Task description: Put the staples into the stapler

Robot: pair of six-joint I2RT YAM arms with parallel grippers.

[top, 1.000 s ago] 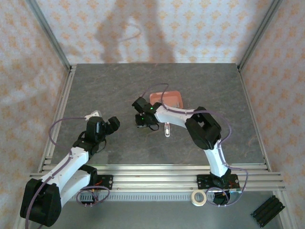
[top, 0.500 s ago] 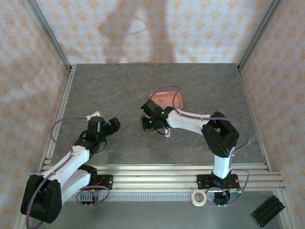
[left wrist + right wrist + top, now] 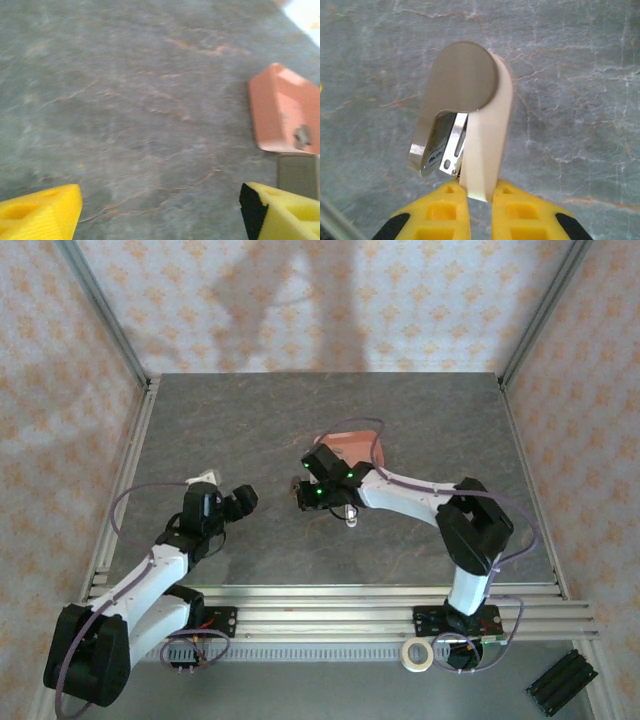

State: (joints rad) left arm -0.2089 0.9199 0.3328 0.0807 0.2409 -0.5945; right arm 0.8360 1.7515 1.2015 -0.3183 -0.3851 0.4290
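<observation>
My right gripper [image 3: 480,192] is shut on the stapler [image 3: 487,135], its yellow fingers [image 3: 442,212] pinching the narrow beige body. The stapler's rounded grey lid stands swung off to the left, with the silvery metal part bared beneath it. From above, that gripper [image 3: 305,493] hovers mid-table just in front of the salmon-pink tray [image 3: 345,438]. A small grey piece, apparently the staples [image 3: 301,135], lies in the tray [image 3: 280,110]. My left gripper [image 3: 240,502] is open to the left of it, with bare table between its fingers [image 3: 42,210].
A small pale object [image 3: 349,519] lies on the table under the right forearm. Metal frame rails border the grey slab on both sides and in front. A tape roll [image 3: 417,654] and a black block [image 3: 560,683] sit beyond the near rail.
The right arm has swung its elbow rightward and carried the held stapler a little right and up. The left gripper has edged slightly right, its jaws narrowing a bit.
</observation>
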